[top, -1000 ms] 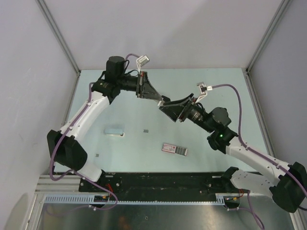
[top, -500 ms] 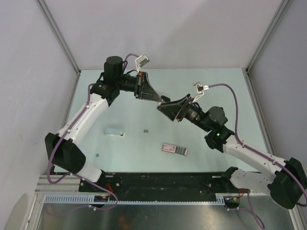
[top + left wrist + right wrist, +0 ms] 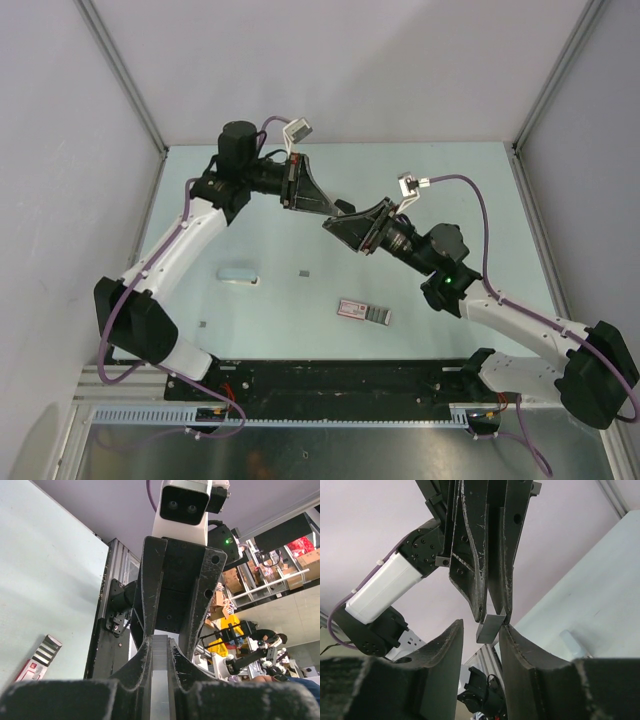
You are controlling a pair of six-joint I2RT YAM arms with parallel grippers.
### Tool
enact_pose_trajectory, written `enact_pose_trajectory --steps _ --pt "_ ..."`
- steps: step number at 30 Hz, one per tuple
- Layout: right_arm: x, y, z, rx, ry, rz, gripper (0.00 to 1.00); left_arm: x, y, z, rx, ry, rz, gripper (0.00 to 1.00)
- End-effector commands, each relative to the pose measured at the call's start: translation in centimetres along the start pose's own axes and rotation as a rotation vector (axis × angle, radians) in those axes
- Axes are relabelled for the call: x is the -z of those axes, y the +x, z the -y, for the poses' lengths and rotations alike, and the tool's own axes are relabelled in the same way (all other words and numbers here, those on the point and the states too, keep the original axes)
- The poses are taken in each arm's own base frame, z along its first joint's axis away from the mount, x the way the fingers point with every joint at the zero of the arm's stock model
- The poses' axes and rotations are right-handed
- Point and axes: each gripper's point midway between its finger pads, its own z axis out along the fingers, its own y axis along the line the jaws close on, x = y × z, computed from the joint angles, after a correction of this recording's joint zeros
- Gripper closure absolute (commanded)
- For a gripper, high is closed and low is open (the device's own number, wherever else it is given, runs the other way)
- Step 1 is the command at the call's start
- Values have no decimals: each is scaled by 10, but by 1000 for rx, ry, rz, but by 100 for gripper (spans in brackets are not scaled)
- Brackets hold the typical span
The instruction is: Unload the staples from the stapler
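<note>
Grey strip [image 3: 489,629] (small) | left tool [image 3: 159,652] pinching it | right tool [image 3: 481,626] parted

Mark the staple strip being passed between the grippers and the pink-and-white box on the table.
staple strip [image 3: 490,628]: right wrist view, on the middle of its grey end face.
pink-and-white box [image 3: 363,311]: top external view, on the middle of its top face.

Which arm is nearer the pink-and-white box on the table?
Right. The right arm bends just to the right of the box, while the left arm stays well off to its left.
</note>
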Motion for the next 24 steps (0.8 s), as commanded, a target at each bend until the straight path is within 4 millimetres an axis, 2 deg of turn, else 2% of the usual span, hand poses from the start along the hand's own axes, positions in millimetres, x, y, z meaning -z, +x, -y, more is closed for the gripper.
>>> enact_pose_trajectory --steps 1,8,14,19,22,24 --pt "-4 -27 -31 28 -75 78 63 4 6 25 -58 42 -12 87" --pt "-3 -28 -27 33 -50 83 78 4 6 24 -56 37 -8 81" --pt "-1 -24 -19 37 -7 69 90 4 6 23 -71 28 3 62" --pt "3 -19 -12 46 36 41 93 5 2 17 -83 -5 33 36" --pt "14 -15 3 57 120 4 93 9 -6 5 -111 -64 83 28" --pt "27 -9 24 58 228 -44 93 12 -10 -12 -142 -149 108 23"
